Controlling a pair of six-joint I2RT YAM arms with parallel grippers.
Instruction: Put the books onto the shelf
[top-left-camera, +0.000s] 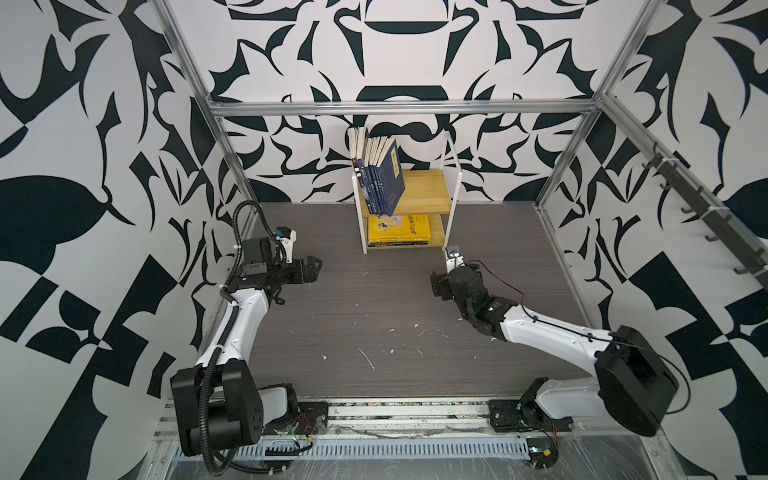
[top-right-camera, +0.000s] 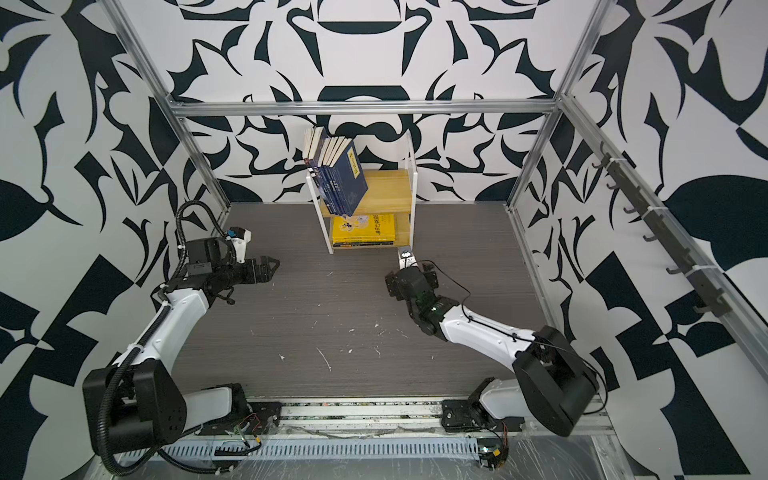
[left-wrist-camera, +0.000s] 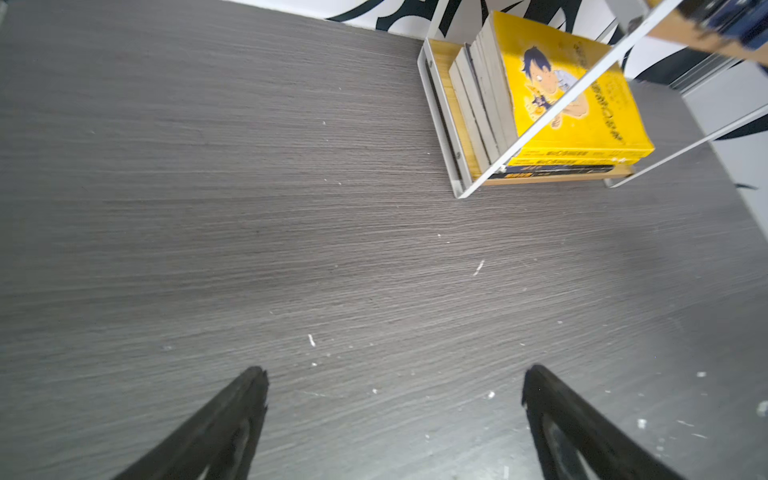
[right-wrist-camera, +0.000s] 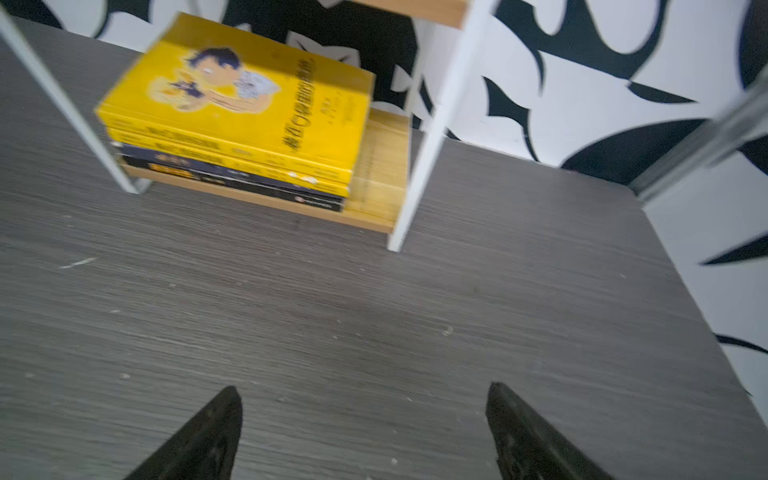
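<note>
The shelf (top-left-camera: 428, 187) (top-right-camera: 390, 187) stands at the back middle of the table. On its top board several navy books (top-left-camera: 384, 174) (top-right-camera: 345, 174) stand upright, leaning left against the frame. A flat stack of books topped by a yellow cartoon cover (top-left-camera: 399, 228) (top-right-camera: 363, 228) (left-wrist-camera: 573, 95) (right-wrist-camera: 232, 104) lies on the bottom board. My left gripper (top-left-camera: 318, 266) (top-right-camera: 274, 266) (left-wrist-camera: 395, 374) hangs open and empty over the table, left of the shelf. Just in front of the shelf's right front post, my right gripper (top-left-camera: 451, 276) (right-wrist-camera: 363, 399) is also open and empty.
The dark wood-grain table (top-left-camera: 374, 316) carries only small white flecks. A metal frame with patterned walls encloses it on three sides. A rail with black hooks (top-left-camera: 706, 208) runs along the right wall. Both arm bases sit at the front edge.
</note>
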